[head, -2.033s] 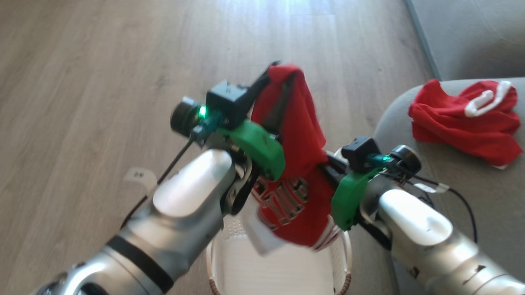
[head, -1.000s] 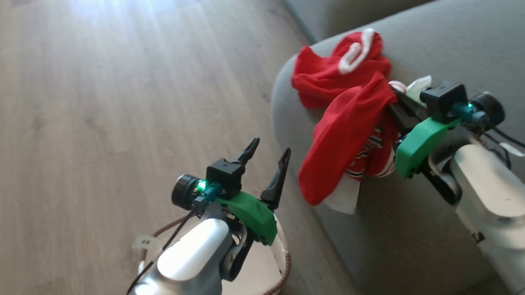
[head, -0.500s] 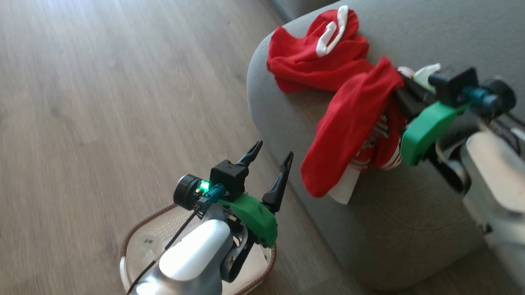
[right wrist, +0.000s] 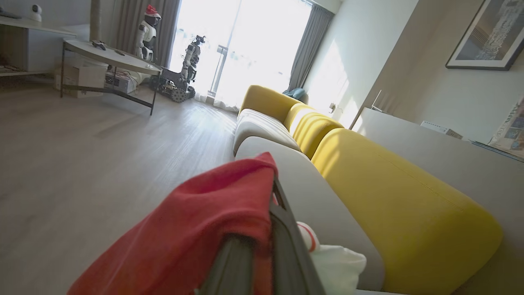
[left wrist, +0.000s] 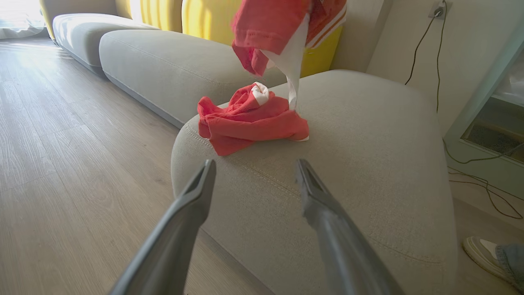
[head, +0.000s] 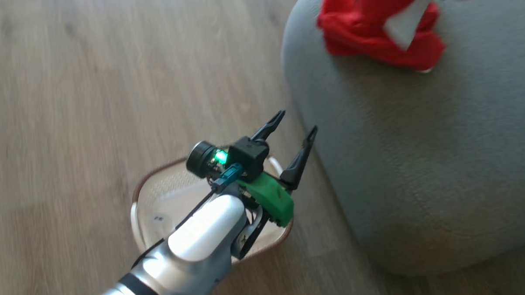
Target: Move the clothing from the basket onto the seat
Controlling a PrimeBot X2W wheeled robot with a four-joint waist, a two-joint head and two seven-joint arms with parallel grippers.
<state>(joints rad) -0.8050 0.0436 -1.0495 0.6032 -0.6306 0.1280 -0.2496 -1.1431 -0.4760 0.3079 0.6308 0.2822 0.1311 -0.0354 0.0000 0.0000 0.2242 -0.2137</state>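
While the collared garment (left wrist: 249, 121), red with a white band, lies crumpled on the seat (left wrist: 368, 135) near the grey cushion's rounded front corner at the centre of the left wrist view, the striped garment (left wrist: 270, 28) hangs from the top edge of that frame right above it. Its white tag (left wrist: 291, 61) dangles to just over the heap; whether they touch cannot be told.

In the right wrist view the striped garment (right wrist: 196, 241) drapes over the right gripper (right wrist: 266, 221) at the bottom centre. The two dark fingers there are pressed close together with the red fabric pinched between them.

In the head view the clothing (head: 372, 34) is a blurred red mass at the upper right, on the seat (head: 420, 159).

The left gripper (head: 297, 121) sits at the lower centre of that frame, its fingers spread apart with nothing between them, their tips near the seat's edge. Under its forearm stands the basket (head: 159, 199), white with a brown rim, on the wooden floor (head: 69, 106) just beside the seat.

Yellow back cushions (right wrist: 389, 196) run behind the grey seats. A shoe (left wrist: 481, 250) and a denim cuff (left wrist: 509, 258) show at the lower right of the left wrist view. Small humanoid robots (right wrist: 190, 53) stand by the bright window at the upper left of the right wrist view, beside a low table (right wrist: 110, 59).
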